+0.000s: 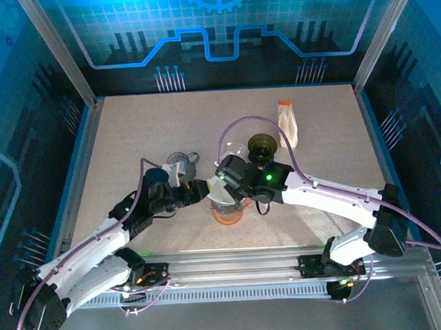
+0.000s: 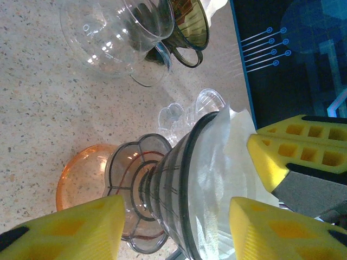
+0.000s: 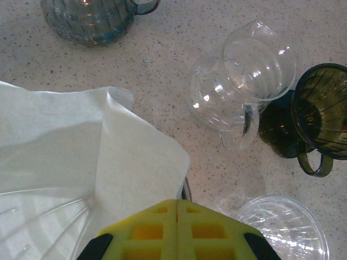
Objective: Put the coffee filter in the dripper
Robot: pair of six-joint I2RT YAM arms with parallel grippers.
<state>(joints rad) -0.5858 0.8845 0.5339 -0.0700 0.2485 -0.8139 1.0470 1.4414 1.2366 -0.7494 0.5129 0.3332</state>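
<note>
Filter (image 3: pixel 81 146): in the dripper (image 2: pixel 168 189).
Clear jug (image 3: pixel 238 86): behind dripper — left of dark cup (image 3: pixel 317 116).
Pack (image 1: pixel 288 123): behind the cup — rightmost.

Robot lab cell: aluminium frame posts (image 1: pixel 57 51), blue circuit-print panels (image 1: pixel 213 32) (gear motif), 2 arms (image 1: pixel 92 249) bolted to rail (image 1: pixel 233 271).

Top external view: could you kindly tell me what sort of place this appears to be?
Probably a robot lab or demo cell: a speckled table walled by blue circuit-print panels on aluminium posts.

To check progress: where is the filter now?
In the top view, the filter sits in the dripper at table centre, on the near side of the dark cup.
</note>
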